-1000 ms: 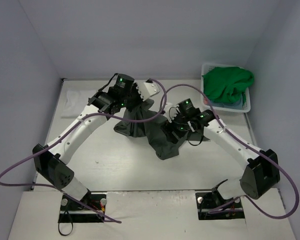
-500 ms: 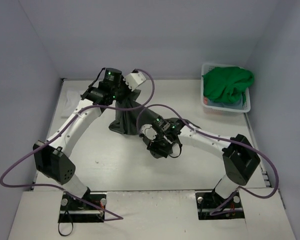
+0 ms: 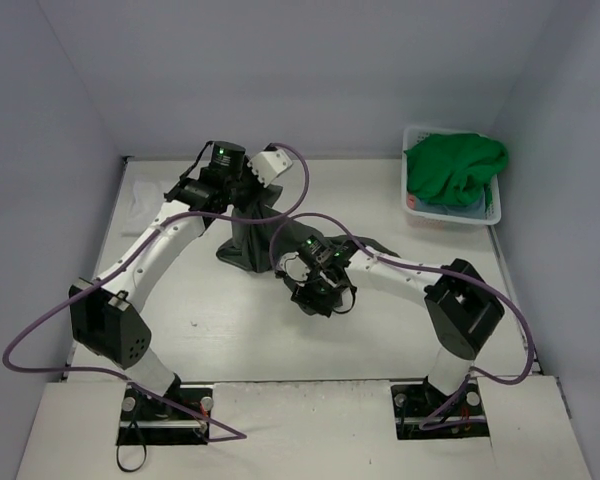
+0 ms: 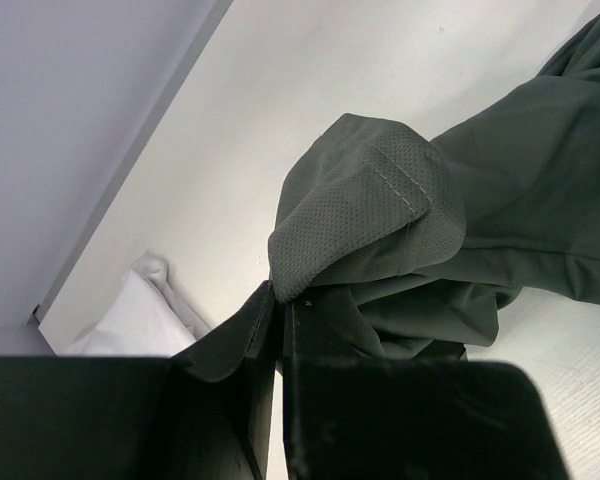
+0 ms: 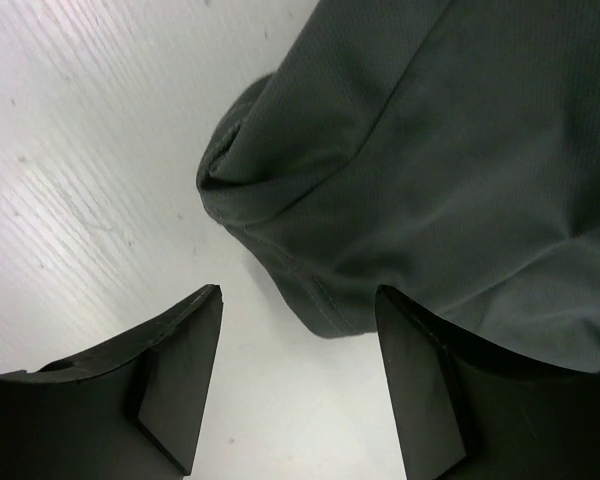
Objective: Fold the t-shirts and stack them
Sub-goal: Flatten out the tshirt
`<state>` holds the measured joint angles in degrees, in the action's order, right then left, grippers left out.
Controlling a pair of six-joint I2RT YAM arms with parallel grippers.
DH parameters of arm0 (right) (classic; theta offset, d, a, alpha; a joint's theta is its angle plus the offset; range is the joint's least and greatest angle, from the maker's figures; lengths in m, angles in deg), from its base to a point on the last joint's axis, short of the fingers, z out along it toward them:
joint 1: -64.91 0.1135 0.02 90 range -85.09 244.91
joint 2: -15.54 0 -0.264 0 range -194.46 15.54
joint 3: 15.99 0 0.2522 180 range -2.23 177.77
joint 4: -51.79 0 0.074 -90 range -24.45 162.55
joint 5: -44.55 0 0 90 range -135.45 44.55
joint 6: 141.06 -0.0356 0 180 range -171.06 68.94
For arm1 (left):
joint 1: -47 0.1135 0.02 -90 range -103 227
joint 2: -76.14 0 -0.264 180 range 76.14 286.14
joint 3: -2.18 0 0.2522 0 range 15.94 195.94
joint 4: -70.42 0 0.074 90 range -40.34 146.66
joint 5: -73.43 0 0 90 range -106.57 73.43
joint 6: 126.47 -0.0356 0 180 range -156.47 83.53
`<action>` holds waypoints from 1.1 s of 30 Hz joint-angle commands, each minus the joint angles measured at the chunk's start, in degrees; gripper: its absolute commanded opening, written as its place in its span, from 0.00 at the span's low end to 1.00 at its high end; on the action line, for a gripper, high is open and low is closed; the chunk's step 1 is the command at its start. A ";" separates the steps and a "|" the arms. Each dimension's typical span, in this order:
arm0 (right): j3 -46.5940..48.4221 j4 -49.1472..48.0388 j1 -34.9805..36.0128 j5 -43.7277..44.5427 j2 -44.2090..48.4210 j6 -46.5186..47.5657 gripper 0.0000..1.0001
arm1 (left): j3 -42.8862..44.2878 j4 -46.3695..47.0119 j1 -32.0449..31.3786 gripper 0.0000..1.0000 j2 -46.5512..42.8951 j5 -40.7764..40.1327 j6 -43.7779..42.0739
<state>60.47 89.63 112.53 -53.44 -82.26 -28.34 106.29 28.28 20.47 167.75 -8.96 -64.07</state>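
A dark grey t-shirt (image 3: 252, 238) hangs bunched from my left gripper (image 3: 248, 196), which is shut on a fold of it above the table. In the left wrist view the jaws (image 4: 280, 300) pinch the cloth (image 4: 410, 200). My right gripper (image 3: 316, 296) is low at the shirt's lower right end and stands open. In the right wrist view a hem corner (image 5: 325, 315) lies just ahead of the gap between the open fingers (image 5: 300, 295), touching neither. A white t-shirt (image 3: 140, 206) lies at the far left (image 4: 130, 320). A bright green t-shirt (image 3: 455, 165) fills the basket.
The white laundry basket (image 3: 412, 135) stands at the back right corner, with light blue cloth (image 3: 458, 210) under the green shirt. Purple cables loop over both arms. Walls close the table on the left, back and right.
The right arm swung left and down to the shirt's lower end, its jaws narrowing a little. The left gripper pulled the shirt left, gathering it into a narrower bunch.
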 commanded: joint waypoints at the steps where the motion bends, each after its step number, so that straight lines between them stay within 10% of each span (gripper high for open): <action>1: 3.66 -1.92 -0.15 -2.29 -0.28 -0.13 0.59 | 0.89 4.30 0.86 0.00 -1.79 0.56 1.05; 20: 6.30 -4.83 1.25 -6.52 -7.49 -1.45 0.54 | -1.66 4.91 4.11 0.00 -3.37 2.49 2.02; 28: 4.37 -5.53 1.52 -4.05 -5.04 -2.15 0.01 | -1.75 5.09 4.20 0.00 -3.11 2.67 2.28; 33: 4.54 -5.36 0.81 0.76 -1.53 -1.63 0.00 | -2.19 4.92 4.20 0.00 -3.63 2.14 2.28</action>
<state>64.49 84.62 113.71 -57.03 -89.78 -30.09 103.23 29.98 24.23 167.71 -7.16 -62.63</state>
